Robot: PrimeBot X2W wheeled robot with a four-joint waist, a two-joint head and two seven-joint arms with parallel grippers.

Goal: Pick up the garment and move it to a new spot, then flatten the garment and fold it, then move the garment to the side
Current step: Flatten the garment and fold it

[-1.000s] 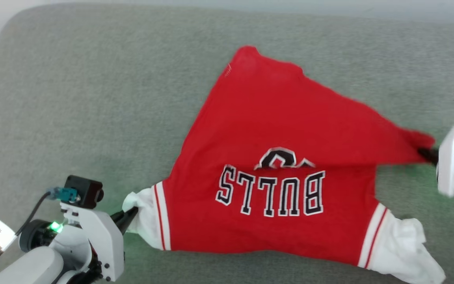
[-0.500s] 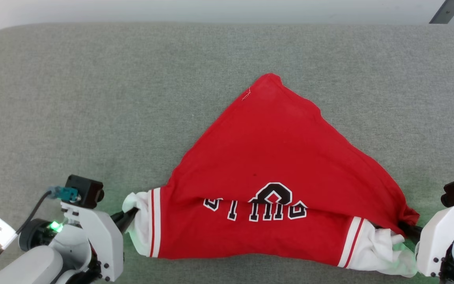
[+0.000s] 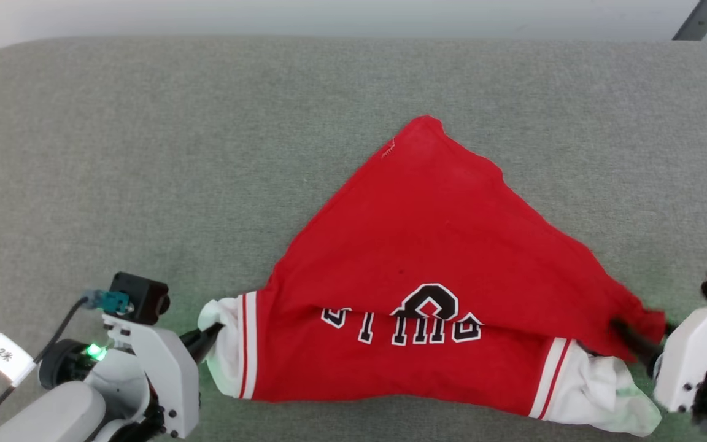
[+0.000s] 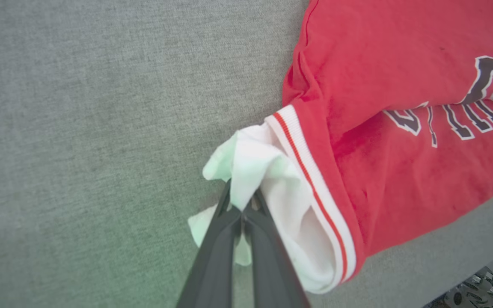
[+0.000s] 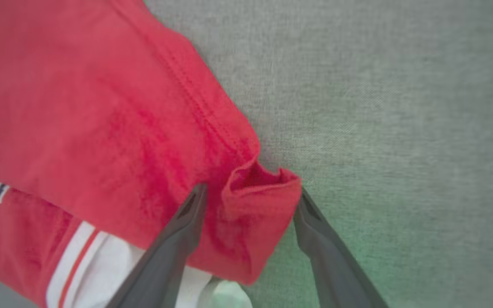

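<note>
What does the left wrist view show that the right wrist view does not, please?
Left wrist view: the left tool shut on the bunched white sleeve of the garment. Right wrist view: the right tool open, its fingers straddling a folded red hem corner. Shared: red fabric, striped trim, some black lettering and the grey surface.

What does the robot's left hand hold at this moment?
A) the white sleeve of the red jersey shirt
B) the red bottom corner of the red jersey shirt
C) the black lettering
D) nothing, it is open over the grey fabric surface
A: in the left wrist view the left hand is pinched shut on the white sleeve of the red jersey shirt, just beside the striped trim.
</note>
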